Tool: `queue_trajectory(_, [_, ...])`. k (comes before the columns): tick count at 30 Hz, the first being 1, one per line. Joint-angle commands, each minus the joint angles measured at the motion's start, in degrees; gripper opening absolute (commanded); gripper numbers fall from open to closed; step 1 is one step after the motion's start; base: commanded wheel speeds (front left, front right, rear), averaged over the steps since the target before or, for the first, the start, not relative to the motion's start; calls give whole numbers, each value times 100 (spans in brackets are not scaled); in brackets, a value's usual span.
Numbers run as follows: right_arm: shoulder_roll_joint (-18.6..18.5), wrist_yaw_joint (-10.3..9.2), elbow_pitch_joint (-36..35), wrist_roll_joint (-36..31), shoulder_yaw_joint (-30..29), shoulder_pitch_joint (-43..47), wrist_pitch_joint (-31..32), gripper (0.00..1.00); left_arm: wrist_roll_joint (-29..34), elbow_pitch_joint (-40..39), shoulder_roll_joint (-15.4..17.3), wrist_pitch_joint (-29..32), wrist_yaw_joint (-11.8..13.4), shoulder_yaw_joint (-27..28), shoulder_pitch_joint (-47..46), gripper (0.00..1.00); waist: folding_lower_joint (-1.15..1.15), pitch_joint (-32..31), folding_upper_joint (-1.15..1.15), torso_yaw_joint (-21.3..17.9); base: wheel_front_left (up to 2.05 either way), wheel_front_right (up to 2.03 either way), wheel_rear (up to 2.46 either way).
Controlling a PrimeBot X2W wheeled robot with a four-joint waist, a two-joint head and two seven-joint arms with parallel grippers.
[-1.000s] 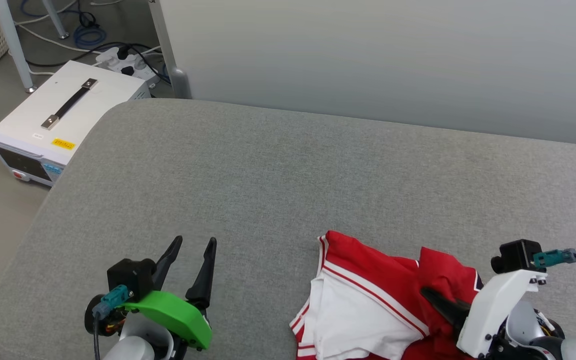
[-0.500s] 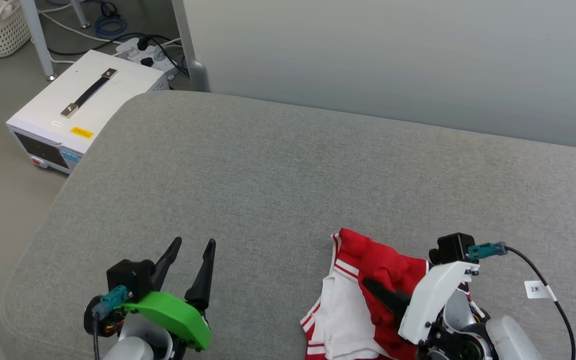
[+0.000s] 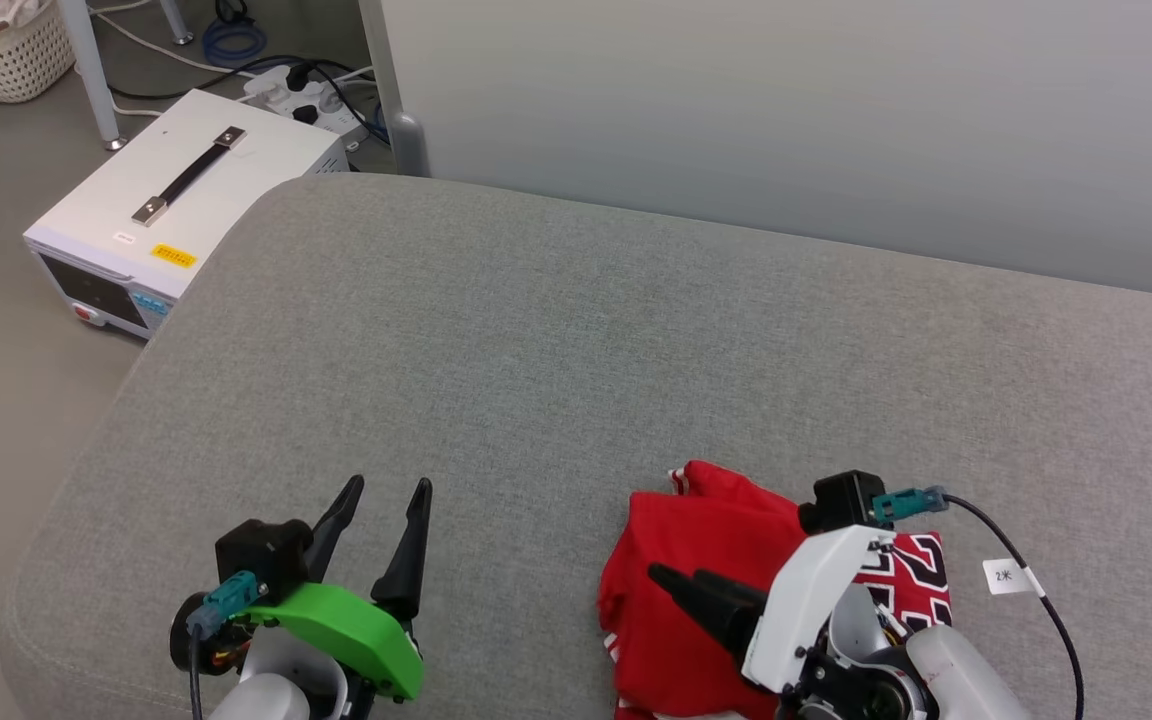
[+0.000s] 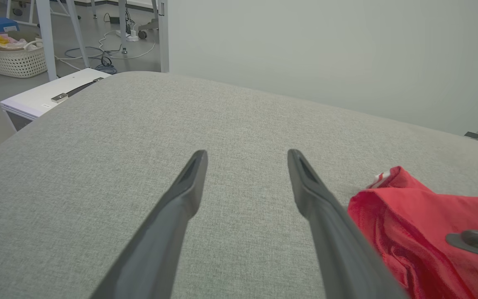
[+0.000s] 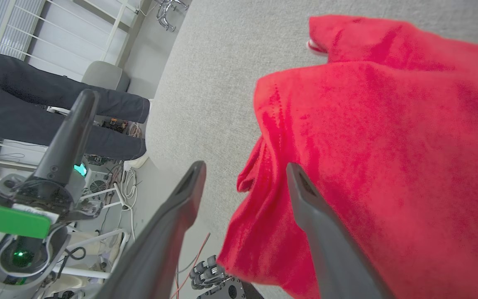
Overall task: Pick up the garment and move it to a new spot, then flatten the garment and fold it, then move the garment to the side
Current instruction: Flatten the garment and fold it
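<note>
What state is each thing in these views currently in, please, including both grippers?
garment: folded over into a rough rectangle on the grey cushion.
left gripper: open, holding nothing.
right gripper: open, at the garment's edge, not clamped on it.
power strip: plugs inserted.
basket: holding loose cloth.

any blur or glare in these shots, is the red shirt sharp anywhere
Head view: even soft light, no glare, red folded jersey shirt sharp. Left wrist view: left pincer looks soft up close. Right wrist view: shirt soft and oversaturated, scene tilted sideways.
</note>
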Motion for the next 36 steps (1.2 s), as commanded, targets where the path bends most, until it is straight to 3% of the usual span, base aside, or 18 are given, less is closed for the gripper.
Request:
queue_trajectory(1, [-13, -2, -46, 129, 82, -128, -28, 100, 32, 3, -35, -33, -29, 10, 10, 100, 0, -34, 0, -26, 0, 0, 0])
queue_trajectory(6, [-13, -2, -104, 135, 121, -318, -131, 100, 52, -31, -46, -33, -33, -3, 32, 100, 0, -104, 0, -100, 0, 0, 0])
queue_trajectory(11, [-55, -2, -631, -1464, -315, -595, -269, 100, 66, -222, -94, -33, -38, 107, 64, 100, 0, -117, 0, -240, 0, 0, 0])
queue_trajectory(15, [-495, -2, -1193, -2422, -556, -604, -517, 100, 122, -386, -148, -33, -58, 225, 86, 100, 0, -103, 0, -332, 0, 0, 0])
queue_trajectory(20, [-1245, -2, -1744, -3088, -846, -412, -1153, 100, 260, -584, -257, -33, -99, 424, 147, 100, 0, -81, 0, -447, 0, 0, 0])
queue_trajectory(26, [-1537, -2, -2073, -3358, -1663, 241, -2026, 100, 504, -799, -440, -33, -206, 653, 300, 100, 0, -43, 0, -564, 0, 0, 0])
queue_trajectory(36, [-1045, -2, -2631, -3412, -2446, 1474, -3223, 100, 1158, -1257, -850, -33, -493, 1140, 675, 100, 0, -30, 0, -664, 0, 0, 0])
